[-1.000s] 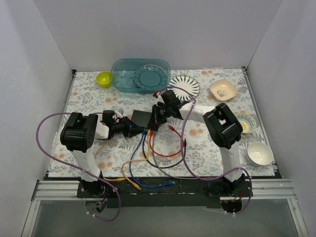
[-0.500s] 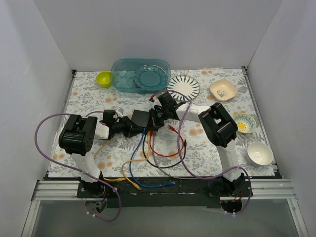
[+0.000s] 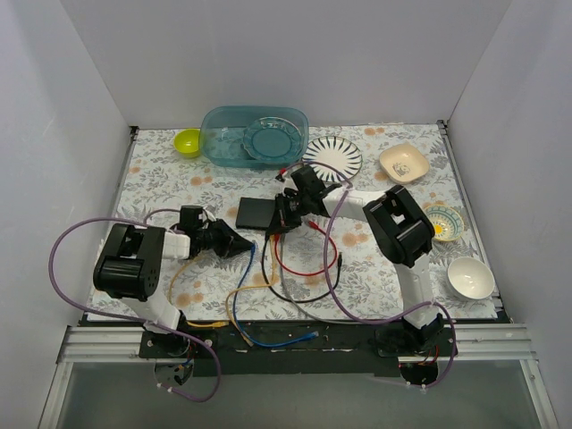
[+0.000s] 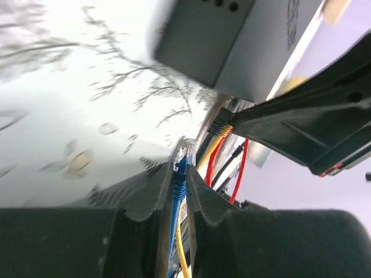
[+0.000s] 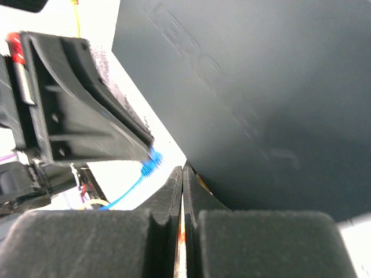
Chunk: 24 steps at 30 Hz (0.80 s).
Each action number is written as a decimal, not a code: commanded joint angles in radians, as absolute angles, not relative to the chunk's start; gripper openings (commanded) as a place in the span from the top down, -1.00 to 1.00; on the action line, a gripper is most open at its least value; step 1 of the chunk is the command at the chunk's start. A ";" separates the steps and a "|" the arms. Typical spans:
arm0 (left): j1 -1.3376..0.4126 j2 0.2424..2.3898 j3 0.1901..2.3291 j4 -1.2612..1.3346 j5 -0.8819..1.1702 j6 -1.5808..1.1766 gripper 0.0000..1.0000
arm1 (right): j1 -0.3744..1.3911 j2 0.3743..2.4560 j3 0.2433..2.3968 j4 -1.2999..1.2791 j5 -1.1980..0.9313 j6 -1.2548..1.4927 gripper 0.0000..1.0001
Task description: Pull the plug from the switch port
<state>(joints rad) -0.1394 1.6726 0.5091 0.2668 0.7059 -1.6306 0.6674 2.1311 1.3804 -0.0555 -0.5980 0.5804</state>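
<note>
left end effector [image 4: 180, 174] clamped on the blue plug [image 4: 184, 152]. The plug is clear of the switch [image 3: 255, 212], near its socket edge, just above the desk [image 3: 161, 183]. right end effector [image 3: 282, 220] has its fingers pressed together, tips at the switch's socket edge; can't tell if it grips anything. The switch lies flat mid-desk.

Teal tub [image 3: 219, 134], striped plate [image 3: 335, 154] and white bowl [image 3: 470, 277] sit on floral cloth [image 3: 161, 183].

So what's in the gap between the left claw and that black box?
Just bare flowered tablecloth. The left wrist view shows the blue cable plug, pinched in the left gripper, clear of the black box.
</note>
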 commanded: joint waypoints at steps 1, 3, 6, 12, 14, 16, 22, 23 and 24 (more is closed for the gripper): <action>-0.075 1.547 0.515 0.075 0.572 -1.580 1.00 | 0.652 2.014 1.313 0.020 -0.520 0.563 0.92; -0.031 1.494 0.538 -0.028 0.531 -1.568 1.00 | 0.644 1.991 1.318 0.026 -0.511 0.568 0.89; 0.035 1.407 0.589 -0.171 0.413 -1.548 1.00 | 0.626 2.011 1.345 0.022 -0.497 0.592 0.87; 0.060 1.348 0.598 -0.192 0.377 -1.574 0.07 | 0.588 2.101 1.402 0.002 -0.511 0.646 0.87; 0.060 1.333 0.583 -0.135 0.417 -1.597 -0.07 | 0.586 2.118 1.407 0.002 -0.512 0.649 0.87; 0.060 1.330 0.580 -0.072 0.465 -1.626 -0.15 | 0.583 2.126 1.410 0.002 -0.508 0.650 0.87; 0.040 1.399 0.591 0.147 0.641 -1.683 -0.11 | 0.581 2.146 1.411 -0.028 -0.499 0.647 0.87; 0.016 1.417 0.594 0.217 0.661 -1.692 -0.07 | 0.581 2.148 1.411 -0.029 -0.497 0.646 0.87; -0.030 1.443 0.598 0.242 0.672 -1.697 -0.05 | 0.581 2.149 1.411 -0.031 -0.495 0.646 0.87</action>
<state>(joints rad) 0.0521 1.3865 0.5884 0.0299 0.5339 -1.6489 0.5789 2.1181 1.3872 0.0017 -0.5240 0.6552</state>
